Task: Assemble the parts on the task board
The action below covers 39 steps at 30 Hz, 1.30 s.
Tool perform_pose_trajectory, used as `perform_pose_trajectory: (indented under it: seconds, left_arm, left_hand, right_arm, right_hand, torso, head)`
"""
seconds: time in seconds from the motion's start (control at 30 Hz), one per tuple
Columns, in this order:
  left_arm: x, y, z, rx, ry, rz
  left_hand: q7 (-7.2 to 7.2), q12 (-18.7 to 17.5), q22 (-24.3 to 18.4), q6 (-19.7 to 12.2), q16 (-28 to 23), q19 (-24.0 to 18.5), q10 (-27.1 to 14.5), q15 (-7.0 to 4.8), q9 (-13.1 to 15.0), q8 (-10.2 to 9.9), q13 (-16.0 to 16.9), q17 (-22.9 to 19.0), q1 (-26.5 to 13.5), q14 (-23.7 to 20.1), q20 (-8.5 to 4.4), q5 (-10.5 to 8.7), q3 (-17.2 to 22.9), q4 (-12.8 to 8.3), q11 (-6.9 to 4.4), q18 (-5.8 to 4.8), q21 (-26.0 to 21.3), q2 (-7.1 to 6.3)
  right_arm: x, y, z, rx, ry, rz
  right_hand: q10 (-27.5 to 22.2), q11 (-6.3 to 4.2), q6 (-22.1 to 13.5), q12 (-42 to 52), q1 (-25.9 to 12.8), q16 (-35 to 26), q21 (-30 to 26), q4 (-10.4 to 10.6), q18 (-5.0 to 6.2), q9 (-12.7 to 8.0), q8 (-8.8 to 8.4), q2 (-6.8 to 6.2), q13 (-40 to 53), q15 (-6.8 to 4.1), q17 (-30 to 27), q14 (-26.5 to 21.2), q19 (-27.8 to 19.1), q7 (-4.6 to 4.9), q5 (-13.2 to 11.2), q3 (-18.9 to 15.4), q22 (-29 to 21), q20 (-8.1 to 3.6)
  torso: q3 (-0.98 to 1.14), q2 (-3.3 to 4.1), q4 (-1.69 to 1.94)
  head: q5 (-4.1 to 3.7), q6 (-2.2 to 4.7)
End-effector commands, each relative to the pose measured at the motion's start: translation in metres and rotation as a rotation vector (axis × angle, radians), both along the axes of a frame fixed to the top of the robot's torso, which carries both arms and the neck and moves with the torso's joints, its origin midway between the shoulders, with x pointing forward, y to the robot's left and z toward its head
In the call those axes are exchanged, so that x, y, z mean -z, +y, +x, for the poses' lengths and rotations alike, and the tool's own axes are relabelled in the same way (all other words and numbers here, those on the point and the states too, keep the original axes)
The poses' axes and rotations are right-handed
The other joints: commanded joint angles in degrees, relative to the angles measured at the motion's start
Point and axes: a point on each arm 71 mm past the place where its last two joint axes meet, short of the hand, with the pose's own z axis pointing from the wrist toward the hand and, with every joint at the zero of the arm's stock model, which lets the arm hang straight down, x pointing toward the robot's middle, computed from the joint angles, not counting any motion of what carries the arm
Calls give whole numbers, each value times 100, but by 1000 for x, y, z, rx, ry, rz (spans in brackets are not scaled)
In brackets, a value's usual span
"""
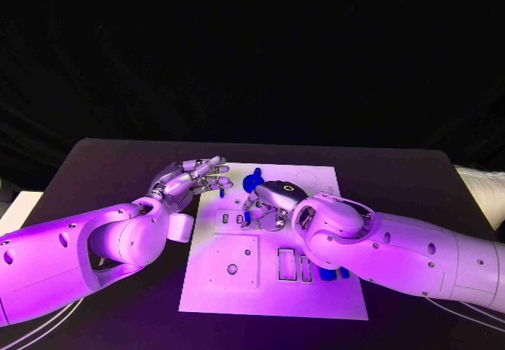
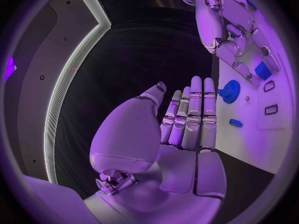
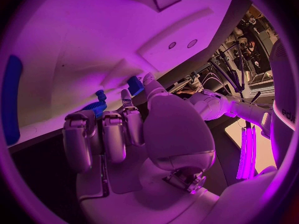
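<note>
The white task board (image 1: 276,292) lies in the middle of the table. A blue gear (image 1: 252,180) stands near its far edge, and a small blue piece (image 2: 235,123) lies close by. My left hand (image 1: 195,179) hovers at the board's far left corner with its fingers straight and nothing in it (image 2: 181,129). My right hand (image 1: 268,208) hovers over the board just in front of the gear (image 3: 96,104). A blue block (image 3: 135,84) sits between its thumb and a fingertip; whether it is pinched is unclear. More blue parts (image 1: 328,273) lie beside the right forearm.
The board has several rectangular recesses (image 1: 285,262) and a raised square plate (image 1: 233,261) near its front. The black table (image 1: 116,157) surrounds it. A white object (image 1: 479,186) lies off the table's right edge.
</note>
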Motion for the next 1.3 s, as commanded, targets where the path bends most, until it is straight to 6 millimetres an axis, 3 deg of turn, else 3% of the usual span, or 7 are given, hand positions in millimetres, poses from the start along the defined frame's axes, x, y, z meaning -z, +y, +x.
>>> perform_pose_trajectory:
  seconds: [0.03,0.6,0.73,0.87,0.93,1.03,1.3]
  left_arm:
    - [-1,-2,0,18,-8,-16]
    - [5,2,5,64,6,76]
    - [12,2,6,135,40,222]
    - [18,3,8,219,118,410]
    - [19,3,10,280,161,527]
    - [19,4,14,329,203,701]
    - [7,1,28,391,248,1156]
  left_hand:
    - [-8,-29,-6,-32,-36,-44,-21,19,-2,-16,-3,11,19,-16,-14,5,13,-21,-9,57,-14,19]
    - [-275,314,346,269,1073,914,745,-391,26,71,124,706,-180,1408,-387,-11,-49,28,-347,84,756,-69]
    - [-558,824,937,599,5117,1715,1609,-706,87,150,539,4617,-283,2039,-786,8,-84,108,-737,76,1809,-152]
    - [-759,2145,4355,955,7712,2694,2112,-886,278,404,1644,7566,-588,2258,-950,-17,-320,279,-929,-384,4539,-213]
    - [-833,4465,5420,1009,7846,2859,1978,-915,587,801,3904,7743,-834,2281,-1031,-11,-526,478,-1134,-523,5378,-168]
    - [-821,5523,6646,788,7846,3151,1760,-953,859,1118,4987,7743,-897,2281,-1008,-10,-636,637,-1017,-709,6115,-79]
    - [-967,6469,6794,142,7846,3145,1608,-990,1939,2359,5924,7743,-1111,2281,-996,-5,-1147,980,-1011,-719,6227,92]
  right_arm:
    - [-11,0,-3,-13,-105,112]
    - [-42,-39,-19,-167,-106,352]
    - [-56,-73,-13,-100,-17,408]
    - [-69,-109,-2,15,45,469]
    - [-75,-126,3,66,62,492]
    - [-81,-146,9,124,77,511]
    - [-85,-180,20,218,82,493]
  right_hand:
    - [227,44,-28,-44,-3,14,36,27,-81,-1,-3,-31,1017,40,1489,615,600,-4,-23,-4,1509,60]
    - [213,43,-25,-75,173,16,36,31,-81,15,15,-45,999,44,1493,616,600,-3,10,-23,1509,69]
    - [180,40,0,-157,297,-26,36,13,-81,26,27,-23,959,41,1423,598,600,-8,102,-35,1509,69]
    - [159,38,9,-204,395,-50,36,-6,-81,32,29,24,934,38,1385,588,600,-7,228,-41,1509,66]
    - [159,37,13,-202,422,-51,36,-7,-81,35,29,41,932,36,1384,588,600,-7,363,-63,1509,63]
    - [163,36,16,-195,429,-50,36,-3,-81,36,28,52,933,35,1387,589,600,-8,444,-90,1509,61]
    - [167,36,15,-184,428,-45,36,-1,-81,36,28,54,938,34,1395,591,600,-8,454,-95,1509,61]
  torso:
    - [2,-3,0]
    - [13,-32,-8]
    - [35,-82,-29]
    - [57,-139,-54]
    - [67,-174,-60]
    - [90,-220,-65]
    - [129,-298,-65]
  head:
    - [-3,8]
    - [-3,21]
    - [12,0]
    - [23,-22]
    - [27,-40]
    - [46,-70]
    - [106,-146]
